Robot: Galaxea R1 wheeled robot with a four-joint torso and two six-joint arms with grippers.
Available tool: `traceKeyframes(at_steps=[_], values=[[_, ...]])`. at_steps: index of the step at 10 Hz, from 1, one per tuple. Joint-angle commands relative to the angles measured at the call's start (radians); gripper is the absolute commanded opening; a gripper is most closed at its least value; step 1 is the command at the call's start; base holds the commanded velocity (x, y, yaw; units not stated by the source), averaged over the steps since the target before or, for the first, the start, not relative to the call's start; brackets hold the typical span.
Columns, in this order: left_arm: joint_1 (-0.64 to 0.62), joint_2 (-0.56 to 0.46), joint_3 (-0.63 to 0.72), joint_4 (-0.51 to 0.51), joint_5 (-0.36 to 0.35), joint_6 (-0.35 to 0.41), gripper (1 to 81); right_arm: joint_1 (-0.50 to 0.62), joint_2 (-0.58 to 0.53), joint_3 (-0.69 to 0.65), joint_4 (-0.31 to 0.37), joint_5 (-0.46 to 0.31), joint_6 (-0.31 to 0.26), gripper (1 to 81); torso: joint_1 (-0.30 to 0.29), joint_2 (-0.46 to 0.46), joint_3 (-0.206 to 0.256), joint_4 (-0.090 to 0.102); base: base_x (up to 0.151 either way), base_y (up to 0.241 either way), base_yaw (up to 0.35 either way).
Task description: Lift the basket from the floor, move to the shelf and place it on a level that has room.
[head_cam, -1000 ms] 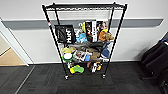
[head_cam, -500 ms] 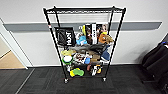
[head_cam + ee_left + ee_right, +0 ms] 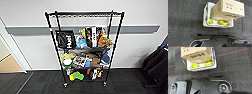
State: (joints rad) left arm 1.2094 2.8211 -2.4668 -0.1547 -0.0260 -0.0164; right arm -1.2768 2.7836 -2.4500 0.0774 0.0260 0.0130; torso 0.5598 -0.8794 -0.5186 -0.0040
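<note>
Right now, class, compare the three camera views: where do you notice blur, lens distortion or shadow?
Head view: the shelf is soft, its posts splay towards the top level, wide-angle distortion; the wall is evenly lit. Left wrist view: the basket and cardboard box are blurry, print barely readable; the floor looks dim. Right wrist view: similar blur, with shadow under the box.

One shelf [image 3: 84,47] with four posts stands on the floor [image 3: 125,82]. One basket [image 3: 205,18] holds one cardboard box [image 3: 226,10] and two small yellow-green items [image 3: 223,23].
</note>
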Motion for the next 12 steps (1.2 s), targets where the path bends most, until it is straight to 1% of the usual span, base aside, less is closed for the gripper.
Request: traceKeyframes(at_steps=[1, 2, 5, 6, 7, 9, 12], values=[[-0.055, -0.008, -0.015, -0.008, 0.063, 0.000, 81.1, 0.056, -0.016, 0.007, 0.016, -0.054, 0.002, 81.1, 0.061, -0.095, -0.092, 0.000, 0.000, 0.000, 0.000], [-0.055, -0.011, -0.015, -0.008, 0.063, 0.000, 81.1, 0.058, -0.016, 0.008, 0.016, -0.054, 0.002, 81.1, 0.077, -0.120, -0.102, 0.000, 0.000, 0.000, 0.000], [-0.055, -0.012, -0.015, -0.008, 0.063, 0.000, 81.1, 0.062, -0.016, 0.003, 0.030, -0.055, 0.002, 81.1, 0.135, -0.212, -0.186, 0.000, 0.000, 0.000, 0.000], [-0.055, -0.011, -0.015, -0.006, 0.063, 0.000, 81.1, 0.067, -0.017, 0.003, 0.030, -0.054, 0.002, 81.1, 0.159, -0.250, -0.159, 0.000, 0.000, 0.000, 0.000], [-0.057, -0.009, -0.015, -0.008, 0.063, -0.002, 81.1, 0.075, -0.017, 0.007, 0.030, -0.055, 0.002, 81.1, 0.180, -0.282, -0.156, 0.000, 0.000, 0.000, 0.000], [-0.069, -0.008, -0.015, -0.008, 0.063, -0.002, 81.1, 0.092, -0.014, 0.007, 0.030, -0.075, 0.002, 81.1, 0.213, -0.333, -0.175, 0.000, 0.000, 0.000, 0.000], [-0.090, 0.002, -0.015, -0.009, 0.078, -0.004, 81.1, 0.115, -0.014, -0.001, 0.039, -0.089, 0.002, 81.1, 0.277, -0.435, -0.179, 0.000, 0.000, 0.000, 0.000]])
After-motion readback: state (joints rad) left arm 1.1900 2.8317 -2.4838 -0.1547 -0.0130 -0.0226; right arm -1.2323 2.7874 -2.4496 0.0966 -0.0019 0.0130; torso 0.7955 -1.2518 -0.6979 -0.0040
